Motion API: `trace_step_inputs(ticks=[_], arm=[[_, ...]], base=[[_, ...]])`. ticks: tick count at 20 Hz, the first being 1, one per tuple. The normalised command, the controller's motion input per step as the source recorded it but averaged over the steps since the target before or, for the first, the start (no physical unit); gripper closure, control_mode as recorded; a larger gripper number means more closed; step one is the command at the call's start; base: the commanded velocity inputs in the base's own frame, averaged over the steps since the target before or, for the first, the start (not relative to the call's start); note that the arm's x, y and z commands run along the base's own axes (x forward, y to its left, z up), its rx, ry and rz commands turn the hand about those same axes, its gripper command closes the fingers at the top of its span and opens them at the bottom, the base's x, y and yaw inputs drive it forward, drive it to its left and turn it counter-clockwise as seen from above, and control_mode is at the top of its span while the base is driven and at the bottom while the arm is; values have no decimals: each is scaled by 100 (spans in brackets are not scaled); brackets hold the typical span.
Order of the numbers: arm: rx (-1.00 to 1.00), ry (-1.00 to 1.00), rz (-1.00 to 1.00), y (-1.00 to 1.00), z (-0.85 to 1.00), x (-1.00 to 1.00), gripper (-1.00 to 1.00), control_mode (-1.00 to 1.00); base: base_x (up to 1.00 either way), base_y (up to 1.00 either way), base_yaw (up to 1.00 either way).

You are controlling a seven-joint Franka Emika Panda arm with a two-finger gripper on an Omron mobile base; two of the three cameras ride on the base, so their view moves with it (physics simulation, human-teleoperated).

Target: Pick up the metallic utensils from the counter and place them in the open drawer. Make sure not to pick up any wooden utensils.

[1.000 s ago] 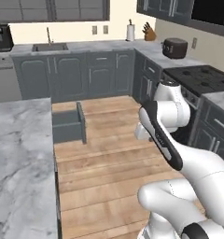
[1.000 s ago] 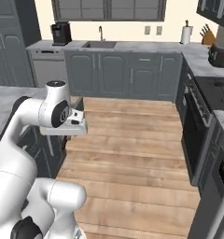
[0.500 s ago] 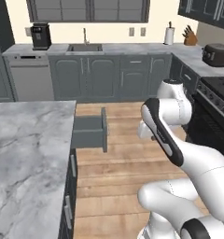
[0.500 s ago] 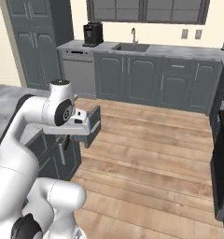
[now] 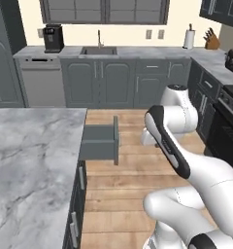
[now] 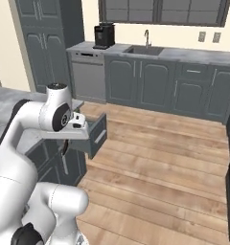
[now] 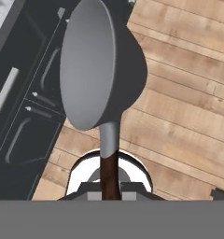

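On the left side of the left base view we see the counter (image 5: 26, 160), a marble slab with no utensils on the part that is visible to us. Just to its right, the open drawer (image 5: 100, 142) sticks out from the dark base over the wooden floor (image 5: 133, 170); it is pulled out, so a utensil can be dropped in from above. More to the right, our arm is folded with the elbow high, we think to keep the load close to the body while we approach. In the hand view, the gripper (image 7: 110, 186) has its fingers closed on the thin dark handle of the round grey-headed utensil (image 7: 93, 65). The head points away from the hand and hangs above the floor beside the cabinet fronts, so the utensil is in the air, not yet over the drawer. We judge this is the carrying step: the next move must bring the head above the drawer box before the fingers release.
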Motion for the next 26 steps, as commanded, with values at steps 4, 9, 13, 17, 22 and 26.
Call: trace_step_inputs(ticks=[4,9,13,17,22,26], arm=[[0,0,0,0,0,0,100,100],[0,0,0,0,0,0,100,100],[0,0,0,0,0,0,100,100],[0,0,0,0,0,0,100,100],[0,0,0,0,0,0,100,100],[0,0,10,0,0,42,100,-100]], base=[[48,24,0],[7,48,0],[47,54,0],[68,27,0],[56,3,5],[11,0,2]])
